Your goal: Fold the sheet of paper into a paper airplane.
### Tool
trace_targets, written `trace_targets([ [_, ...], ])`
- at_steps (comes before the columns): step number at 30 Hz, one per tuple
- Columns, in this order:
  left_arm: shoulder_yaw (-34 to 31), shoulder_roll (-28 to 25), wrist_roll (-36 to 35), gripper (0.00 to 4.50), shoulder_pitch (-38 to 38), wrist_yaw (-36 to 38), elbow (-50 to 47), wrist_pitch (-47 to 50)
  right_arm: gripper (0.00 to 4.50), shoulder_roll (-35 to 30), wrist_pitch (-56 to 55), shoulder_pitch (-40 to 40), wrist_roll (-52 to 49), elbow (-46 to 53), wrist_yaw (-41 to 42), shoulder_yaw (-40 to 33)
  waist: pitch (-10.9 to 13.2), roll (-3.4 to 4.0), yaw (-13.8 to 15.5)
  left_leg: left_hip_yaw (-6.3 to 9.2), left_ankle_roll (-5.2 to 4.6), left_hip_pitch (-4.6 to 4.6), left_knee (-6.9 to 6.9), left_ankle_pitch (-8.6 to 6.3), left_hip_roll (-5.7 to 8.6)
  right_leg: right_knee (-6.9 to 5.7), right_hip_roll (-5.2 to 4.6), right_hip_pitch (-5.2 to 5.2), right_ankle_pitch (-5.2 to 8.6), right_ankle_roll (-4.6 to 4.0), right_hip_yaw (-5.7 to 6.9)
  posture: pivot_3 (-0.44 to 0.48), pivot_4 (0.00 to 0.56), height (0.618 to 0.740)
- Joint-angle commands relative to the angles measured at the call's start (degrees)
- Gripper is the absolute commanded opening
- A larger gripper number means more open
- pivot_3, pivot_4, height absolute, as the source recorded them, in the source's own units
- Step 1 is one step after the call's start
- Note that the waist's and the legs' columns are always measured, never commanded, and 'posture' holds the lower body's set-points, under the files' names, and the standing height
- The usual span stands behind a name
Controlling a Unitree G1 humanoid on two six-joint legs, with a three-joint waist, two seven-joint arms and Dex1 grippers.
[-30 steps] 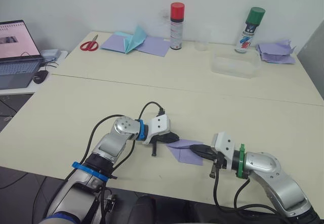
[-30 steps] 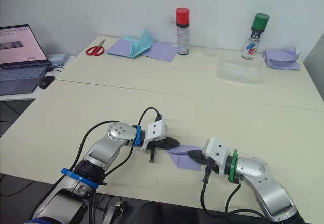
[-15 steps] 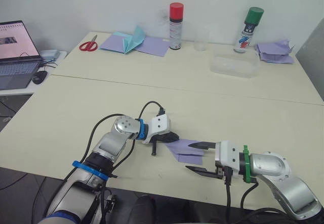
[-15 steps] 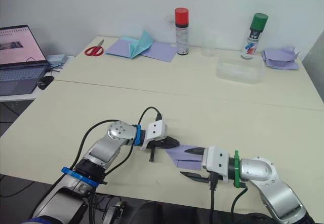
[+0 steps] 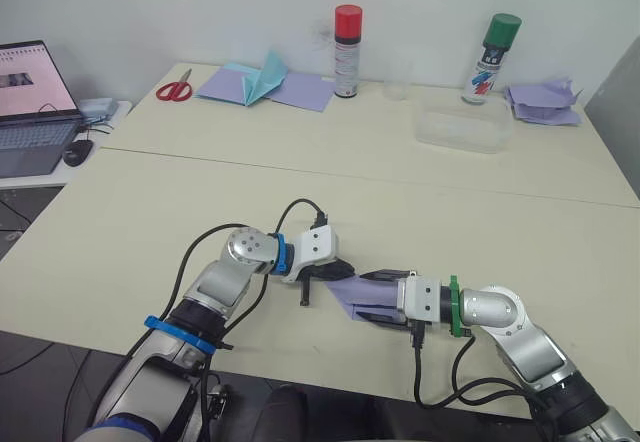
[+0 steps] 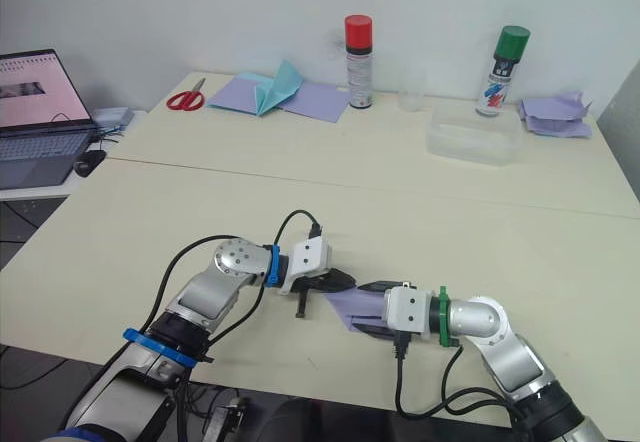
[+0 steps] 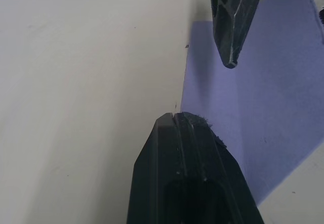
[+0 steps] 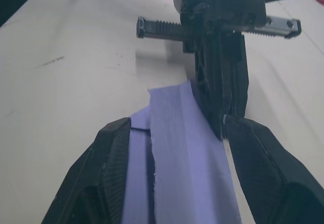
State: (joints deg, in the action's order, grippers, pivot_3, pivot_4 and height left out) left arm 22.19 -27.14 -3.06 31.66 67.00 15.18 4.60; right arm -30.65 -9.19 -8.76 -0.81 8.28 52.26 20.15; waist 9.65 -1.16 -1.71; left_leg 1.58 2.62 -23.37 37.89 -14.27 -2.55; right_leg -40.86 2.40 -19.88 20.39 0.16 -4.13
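Note:
The sheet of paper (image 5: 348,290), lavender and folded into a small narrow wedge, lies flat near the table's front edge. My left gripper (image 5: 343,268) is shut, its tips resting on the paper's left end (image 7: 238,112). From the right, my right gripper (image 5: 368,295) stands open with one finger on each side of the folded paper (image 8: 182,148). In the right wrist view the left gripper (image 8: 220,115) stands just beyond the paper's far end. The left wrist view has one right finger (image 7: 234,16) lying over the paper.
At the back stand a red-capped spray can (image 5: 348,50), a green-capped can (image 5: 493,57), a clear cup (image 5: 397,84) and a clear plastic container (image 5: 463,127). Scissors (image 5: 177,88) and purple sheets with a teal piece (image 5: 265,82) lie back left, a crumpled purple heap (image 5: 545,102) back right, a laptop (image 5: 30,102) far left.
My right gripper has opened and slid left along the table, so its fingers now straddle the folded paper. The left gripper has stayed on the paper's end.

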Motion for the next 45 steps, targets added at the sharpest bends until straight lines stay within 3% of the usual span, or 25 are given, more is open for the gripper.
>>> trace_targets([
  [1,1.91,-0.51,2.79,0.0,-1.46,-0.07,0.83,0.93,2.87,1.37,-2.2,-1.31,0.32,-0.58,-0.48,0.51,0.0,0.0,-0.01,0.0,0.0,0.0,0.0,0.0,0.0,0.0,0.0,0.0,0.0,0.0,0.0,0.0,0.15,0.74],
  [3,2.03,-0.28,2.92,0.0,-1.5,-0.24,0.83,0.91,2.48,2.17,-2.75,-2.0,0.82,-1.94,-0.66,0.88,0.0,0.0,-0.02,-0.01,0.0,0.01,0.01,0.0,-0.01,0.0,0.0,0.0,0.0,0.0,0.0,0.0,0.15,0.74],
  [10,2.02,0.14,3.08,0.0,-0.78,-0.25,1.6,0.8,0.02,3.24,-4.23,-3.69,1.92,-4.9,-0.83,0.95,0.0,0.0,-0.02,-0.01,0.0,0.02,0.0,0.0,-0.01,0.0,0.0,0.0,0.0,0.0,0.0,0.0,0.15,0.74],
  [17,1.92,0.22,3.16,0.0,-0.38,0.0,2.25,0.73,0.02,3.68,-0.69,-4.08,-1.0,-3.71,0.39,0.32,0.0,0.0,-0.02,-0.02,0.0,0.03,0.01,0.0,-0.02,0.0,0.0,0.01,0.0,0.0,-0.01,0.0,0.15,0.74],
  [20,1.9,0.05,3.13,0.0,-0.27,0.36,2.54,0.75,0.02,5.48,7.41,-5.49,-3.64,-1.91,-1.14,-1.15,0.0,0.0,-0.1,-0.02,0.0,0.04,0.0,0.0,-0.06,0.0,-0.01,0.01,0.0,-0.01,0.0,0.0,0.15,0.74],
  [29,2.65,-0.46,5.02,0.0,0.37,0.43,4.73,-1.66,0.02,5.99,17.27,-8.62,-0.41,-4.55,-2.18,0.13,0.0,0.01,-0.17,-0.2,0.0,0.22,-0.02,0.0,-0.08,0.0,0.0,0.0,0.0,0.0,0.02,0.0,0.15,0.74],
  [37,0.56,-2.59,4.68,0.0,0.24,0.2,3.89,-2.06,0.02,5.59,16.99,-8.51,2.73,-5.75,-2.85,1.86,-0.01,0.01,-0.37,-0.25,-0.01,0.47,-0.06,0.0,-0.1,0.02,0.0,0.2,0.13,0.23,0.02,0.0,0.15,0.74],
  [45,-6.0,-6.9,0.53,0.0,-1.24,-0.95,-1.01,-1.7,0.02,6.29,17.77,-8.91,4.13,-6.53,-4.38,2.75,0.01,0.02,-0.64,-0.13,0.0,0.44,-0.16,-0.01,-0.15,0.01,0.01,0.14,0.12,0.21,0.03,0.0,0.15,0.74],
])
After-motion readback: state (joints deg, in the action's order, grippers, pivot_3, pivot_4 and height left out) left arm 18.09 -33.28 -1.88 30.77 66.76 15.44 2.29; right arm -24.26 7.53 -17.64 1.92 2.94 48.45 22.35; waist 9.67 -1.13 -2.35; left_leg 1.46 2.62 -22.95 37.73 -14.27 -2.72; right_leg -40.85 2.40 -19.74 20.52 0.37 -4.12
